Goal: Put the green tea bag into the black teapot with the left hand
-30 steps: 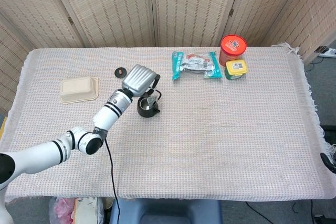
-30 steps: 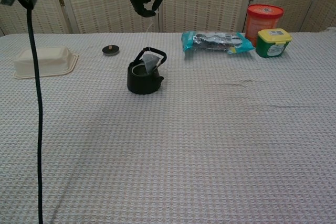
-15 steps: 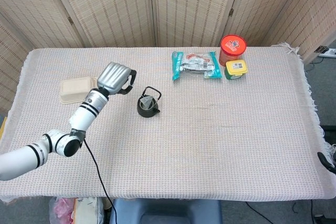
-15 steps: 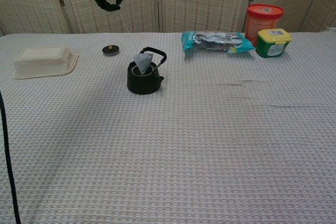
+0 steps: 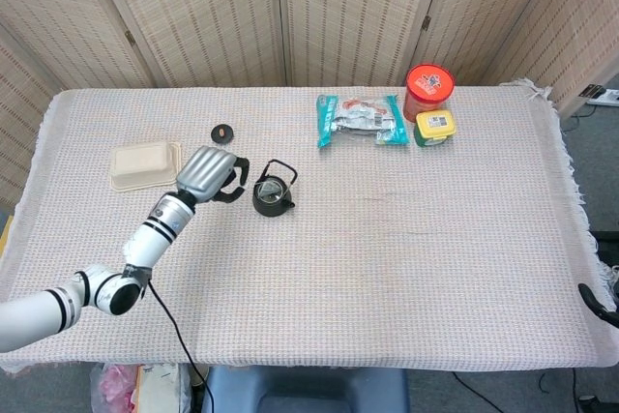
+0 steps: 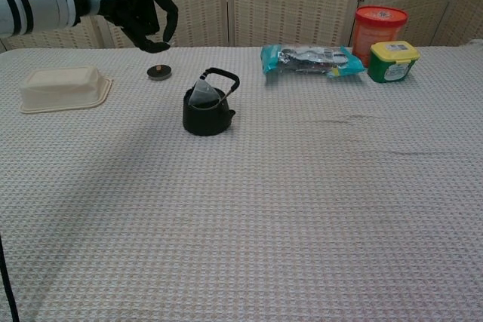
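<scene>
The black teapot stands left of the table's middle with its handle up. The pale tea bag sits in the pot's mouth, its peak leaning left toward my left hand. My left hand hovers left of the pot and above the table, fingers curled and the fingertips pinched together. The bag's string is too thin to make out. Only a dark sliver of my right hand shows at the head view's right edge.
The small black lid lies behind the pot, and a cream tray sits at the far left. At the back right are a teal packet, a red canister and a yellow-lidded green tub.
My left hand has swung left away from above the pot and come down lower. The tea bag still sits in the pot's mouth, now tipped left.
</scene>
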